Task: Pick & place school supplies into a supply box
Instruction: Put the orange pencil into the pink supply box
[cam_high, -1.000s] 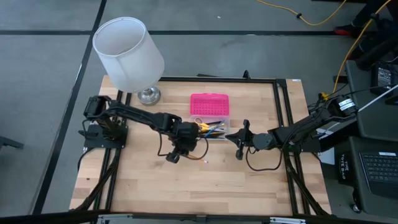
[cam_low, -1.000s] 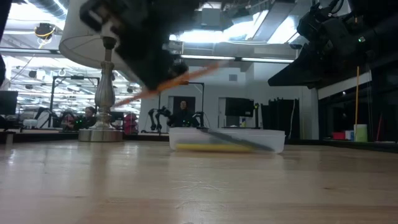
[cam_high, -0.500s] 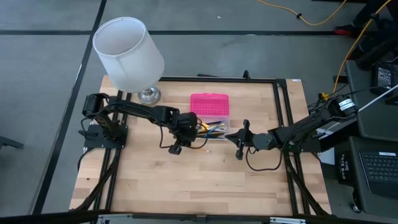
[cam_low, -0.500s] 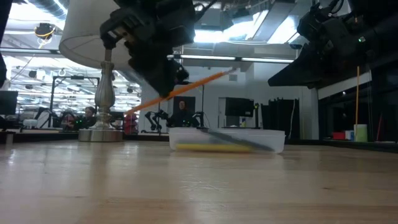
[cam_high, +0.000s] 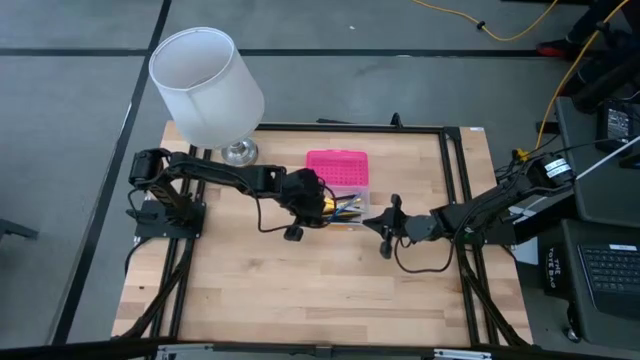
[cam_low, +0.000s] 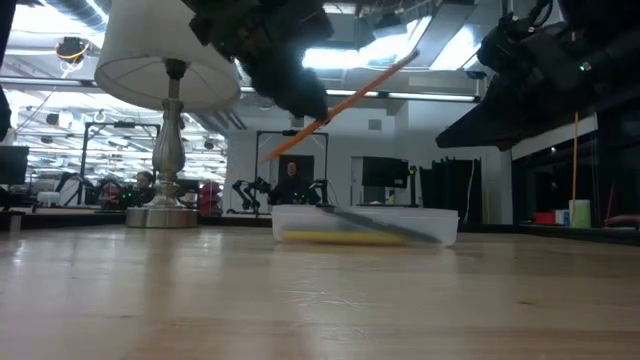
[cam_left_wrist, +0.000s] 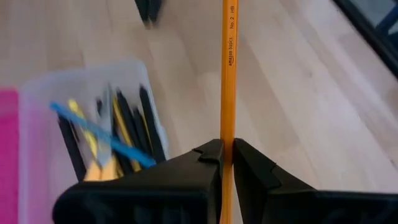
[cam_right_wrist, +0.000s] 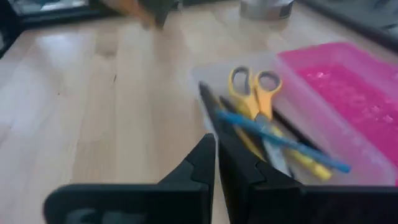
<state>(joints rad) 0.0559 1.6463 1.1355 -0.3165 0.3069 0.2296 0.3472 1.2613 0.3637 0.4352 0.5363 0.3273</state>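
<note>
1. Left gripper now up at the near-left edge of the supply box, closer to it than a second ago, when sat lower on the table and more toward the front edge.
2. Clamped narrow on an orange pencil, fingers pinching the shaft from both sides (printing legible along the wood in the left wrist view).
3. Pencil seen tilted in the low view, raised end toward the right, carried higher than half a second ago and now above the clear box rather than left of it.
4. Box unmoved on the table, pink lid lying open and flat on the far side.
5. Inside the box: yellow-handled scissors, a blue pen lying across, plus black and yellow pens and pencils packed lengthwise.
6. Right gripper parked just right of the box, above the table, same spot as before; fingers nearly together with only a slim gap, nothing between them.
7. White-shaded lamp standing at the far-left corner of the table, in the same place.
</note>
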